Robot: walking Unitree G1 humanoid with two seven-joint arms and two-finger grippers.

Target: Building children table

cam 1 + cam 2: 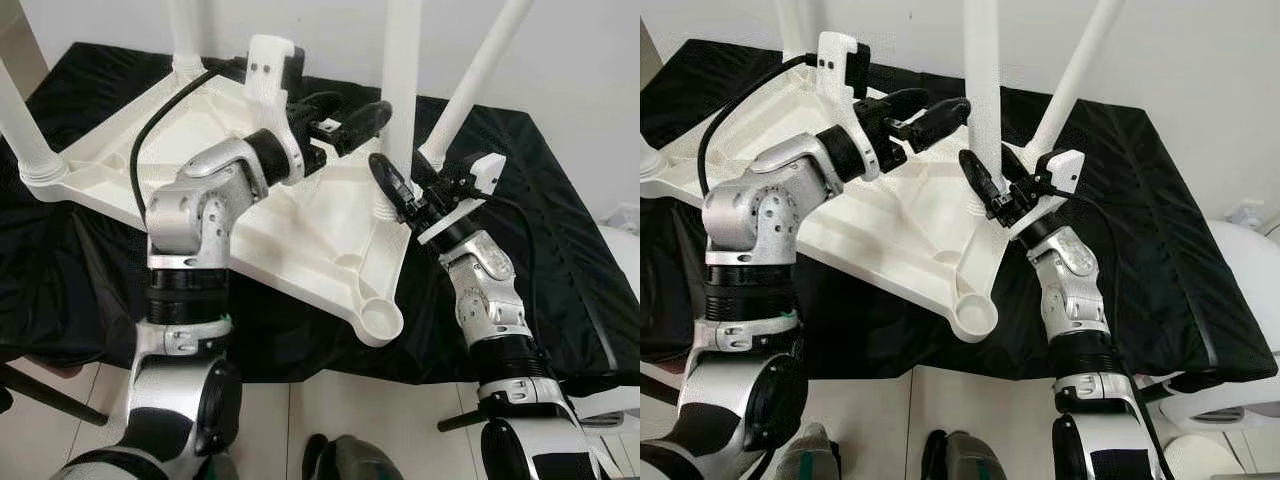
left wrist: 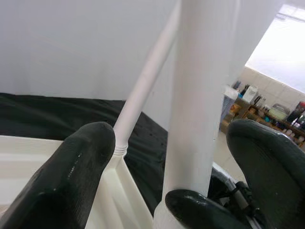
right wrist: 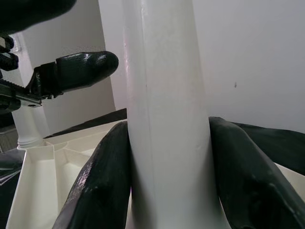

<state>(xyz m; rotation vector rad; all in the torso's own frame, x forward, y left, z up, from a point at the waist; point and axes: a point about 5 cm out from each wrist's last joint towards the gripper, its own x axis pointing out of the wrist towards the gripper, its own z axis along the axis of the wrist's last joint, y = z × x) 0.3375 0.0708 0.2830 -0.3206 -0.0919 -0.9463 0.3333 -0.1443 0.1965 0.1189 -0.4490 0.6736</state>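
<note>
You have the right gripper (image 1: 992, 188) clamped on a standing table leg (image 1: 982, 70), left gripper (image 1: 930, 112) spread beside it, and the tabletop (image 1: 890, 215) upturned with one corner socket (image 1: 975, 317) unfilled.

A plain white wall (image 1: 590, 90) stands behind the work place. A black cloth (image 1: 1140, 230) covers the surface under everything and hangs over its front edge. The floor (image 1: 360, 410) is of pale tiles with thin dark joints. At the far right, a white rounded object (image 1: 1240, 260) stands beside the cloth; what it is cannot be told. In the left wrist view, a bright window (image 2: 286, 43) shows, and below it a shelf (image 2: 271, 117) with bottles.
</note>
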